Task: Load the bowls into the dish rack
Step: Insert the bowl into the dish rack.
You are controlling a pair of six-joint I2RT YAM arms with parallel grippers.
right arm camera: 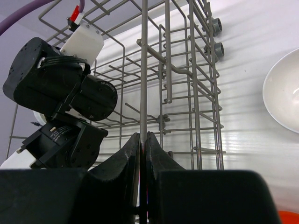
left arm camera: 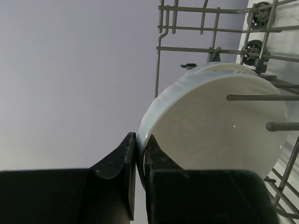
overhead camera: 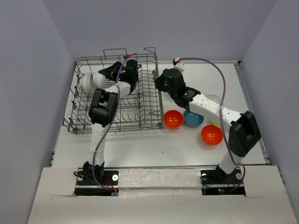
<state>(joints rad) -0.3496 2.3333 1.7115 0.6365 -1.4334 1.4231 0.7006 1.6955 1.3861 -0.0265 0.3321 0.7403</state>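
Lower right of the top view, two orange-red bowls (overhead camera: 173, 119) and a blue bowl (overhead camera: 193, 118) lie on the table (overhead camera: 140, 149) beside the dish rack (overhead camera: 148, 93); my right gripper (right arm camera: 143, 140) is clenched on the rack's top side rail; upper left, my left gripper (left arm camera: 140, 142) grasps a white bowl (left arm camera: 210, 126) by its rim inside the rack.

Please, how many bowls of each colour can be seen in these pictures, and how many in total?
White bowls: 3
Orange bowls: 2
Blue bowl: 1
Yellow-green bowl: 1, mostly hidden under the right arm
Total: 7
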